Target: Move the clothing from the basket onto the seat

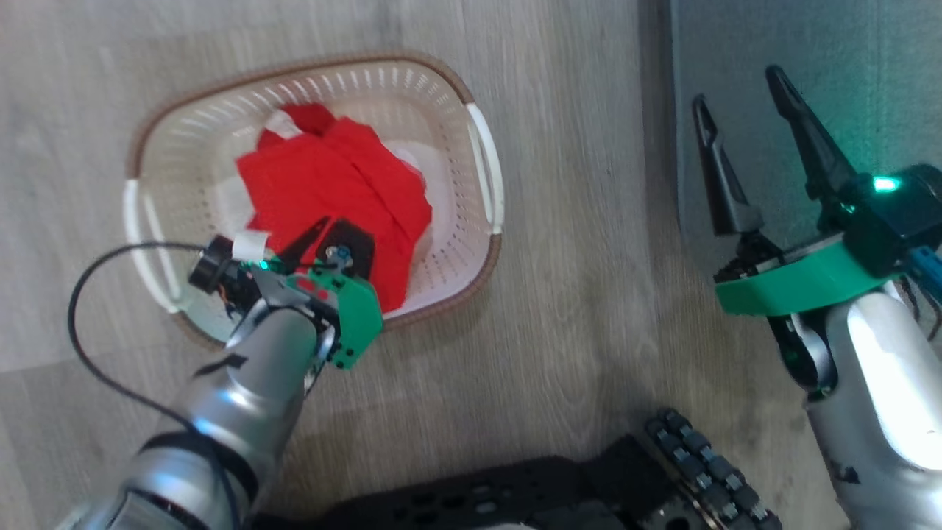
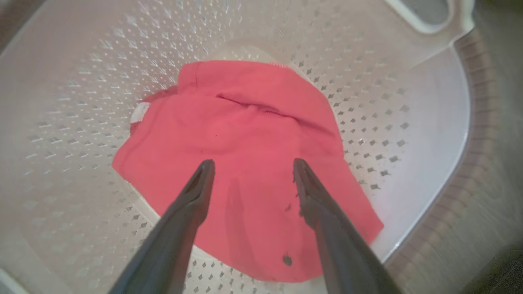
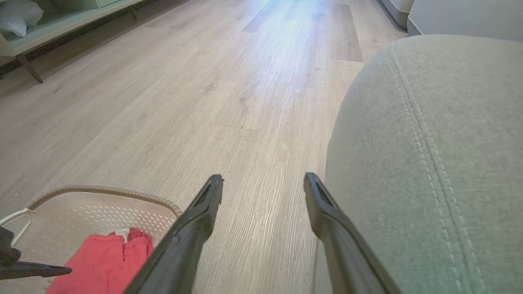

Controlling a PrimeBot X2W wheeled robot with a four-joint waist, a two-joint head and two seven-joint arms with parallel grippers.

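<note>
The clothing (image 2: 245,134) lies in a loose red heap on the bottom of the basket (image 1: 191,140), which stands on the floor (image 1: 574,294) well apart from the seat (image 1: 809,59). Nothing has reached the seat yet.

The left pincer (image 2: 251,163) is down inside the basket with its jaws spread wide and nothing between them. Its tips hang over the near half of the red cloth; whether they touch it cannot be told. The right pincer (image 1: 736,85) is also spread and empty, held just beside the edge of the seat.

The cloth should handle as light, limp stuff: no weight to speak of, no stiffness, and it will sag and trail from wherever it is pinched. Flat cloth on the hard basket bottom is the poor place to bite, since the tips may only slide over it. The better hold looks to be the raised fold (image 2: 261,108) running across the middle of the heap, just ahead of the tips (a ridge gives the jaws something to close around). The layers overlap, so one pinch may lift more than one piece, or leave a corner dragging over the rim.
</note>
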